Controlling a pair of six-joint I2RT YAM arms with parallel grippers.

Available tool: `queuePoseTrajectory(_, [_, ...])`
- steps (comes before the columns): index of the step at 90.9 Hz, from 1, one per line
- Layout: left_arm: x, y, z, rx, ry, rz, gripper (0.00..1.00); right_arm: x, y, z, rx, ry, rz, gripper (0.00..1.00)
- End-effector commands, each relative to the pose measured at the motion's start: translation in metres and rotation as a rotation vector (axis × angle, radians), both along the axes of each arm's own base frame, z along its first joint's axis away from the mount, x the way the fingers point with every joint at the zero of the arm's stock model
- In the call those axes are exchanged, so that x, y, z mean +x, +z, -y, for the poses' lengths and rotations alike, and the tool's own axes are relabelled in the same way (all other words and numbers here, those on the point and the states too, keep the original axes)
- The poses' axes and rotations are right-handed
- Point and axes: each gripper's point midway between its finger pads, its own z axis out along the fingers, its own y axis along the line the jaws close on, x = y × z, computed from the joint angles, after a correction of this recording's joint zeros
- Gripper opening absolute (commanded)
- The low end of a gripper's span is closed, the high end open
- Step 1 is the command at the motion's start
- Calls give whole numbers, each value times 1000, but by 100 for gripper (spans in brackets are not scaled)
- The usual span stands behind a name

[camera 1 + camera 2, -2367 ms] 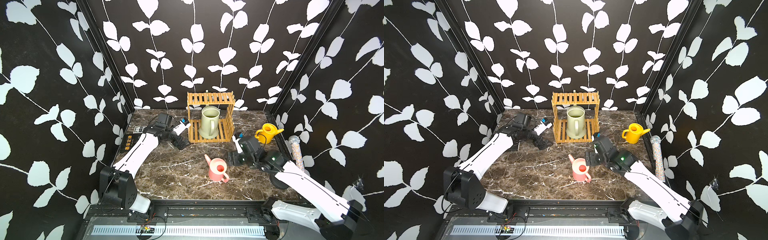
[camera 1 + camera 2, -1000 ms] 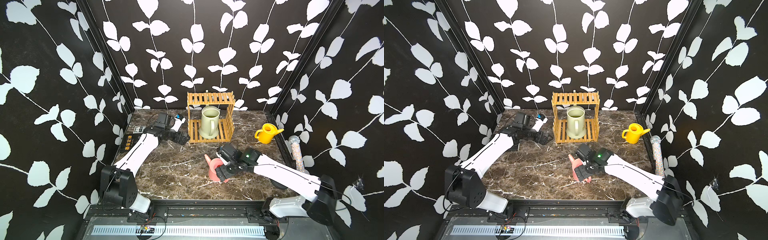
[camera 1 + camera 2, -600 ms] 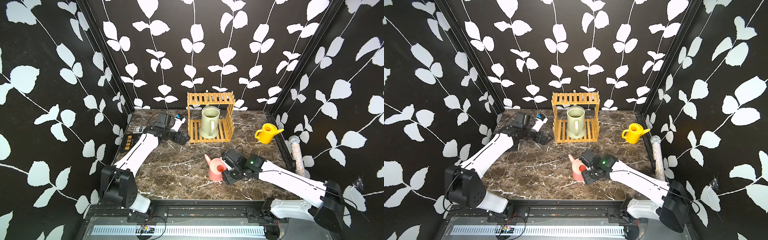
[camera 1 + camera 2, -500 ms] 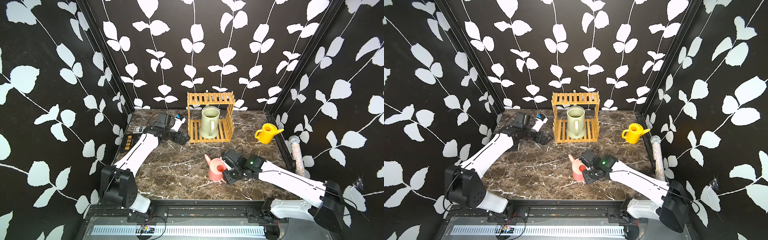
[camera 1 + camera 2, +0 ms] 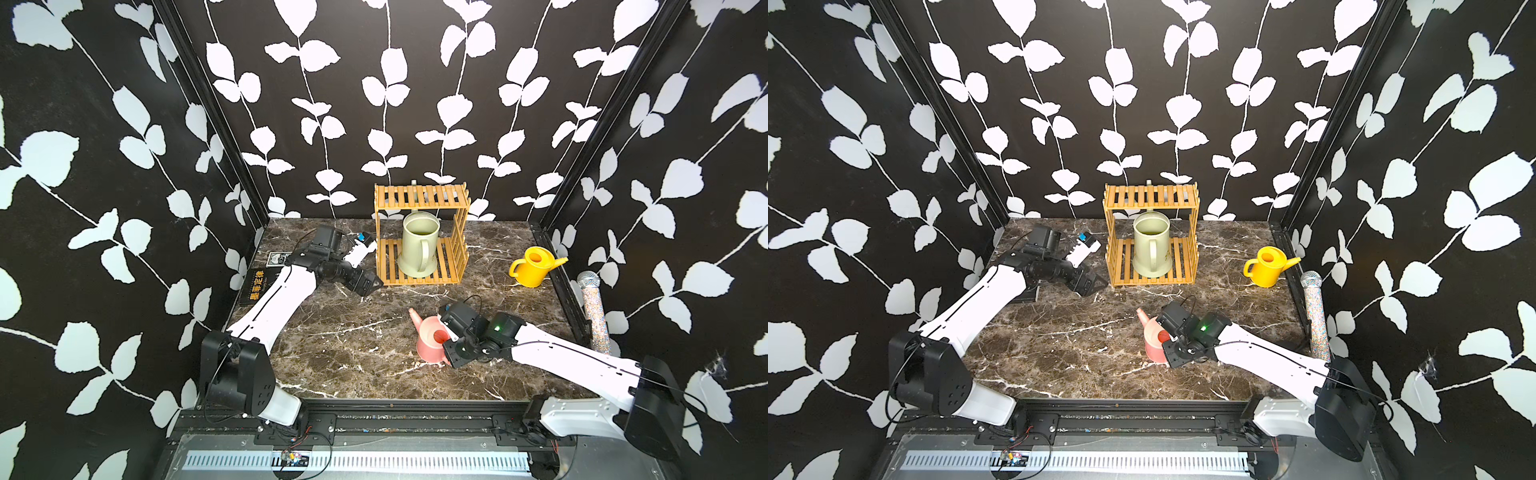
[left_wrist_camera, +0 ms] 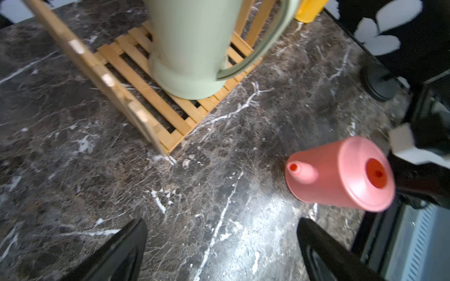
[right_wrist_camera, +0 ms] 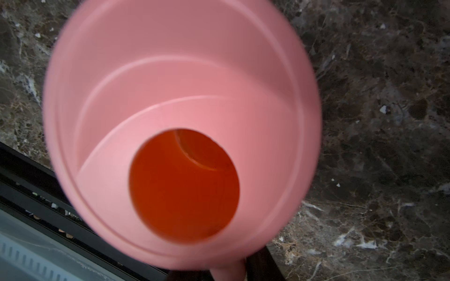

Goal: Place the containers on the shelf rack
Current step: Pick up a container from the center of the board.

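Step in hand: pickup of the pink can [image 5: 432, 338], on the marbled table [image 5: 353, 340] in front of the shelf rack [image 5: 422, 196]. The right gripper [image 5: 449, 348] sits at its handle; the jaws are hidden, so grip cannot be told. The left gripper [image 6: 220, 222] gapes empty. Next, likely: firm clamp, then lift onto slatted bamboo. 1 smooth sage-green can [image 5: 419, 245] fills the lower tier; the yellow can [image 5: 534, 268] stands apart.

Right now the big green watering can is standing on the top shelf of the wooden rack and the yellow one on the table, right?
Not the top shelf: the green watering can stands on the bottom shelf of the wooden rack, as both top views show. The yellow one is on the table.
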Motion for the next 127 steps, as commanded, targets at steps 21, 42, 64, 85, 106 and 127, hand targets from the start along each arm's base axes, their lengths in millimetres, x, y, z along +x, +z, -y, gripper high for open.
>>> queuePoseTrajectory(21, [-77,24,10,-47,-374,-39,99,7,-3,-6,14,9,45,18])
queuePoseTrajectory(42, [-86,34,24,-83,-431,-36,98,10,-2,-6,12,10,55,12])
queuePoseTrajectory(64, [-86,35,31,-89,-431,-45,98,12,3,-10,18,18,63,7])
queuePoseTrajectory(85, [-72,40,33,-79,-380,-20,98,19,17,-12,11,25,95,0])
queuePoseTrajectory(106, [-62,44,35,-88,-322,-25,99,25,35,-14,10,35,122,0])
queuePoseTrajectory(127, [-50,63,36,-86,-297,19,98,31,60,-12,-8,42,159,0])
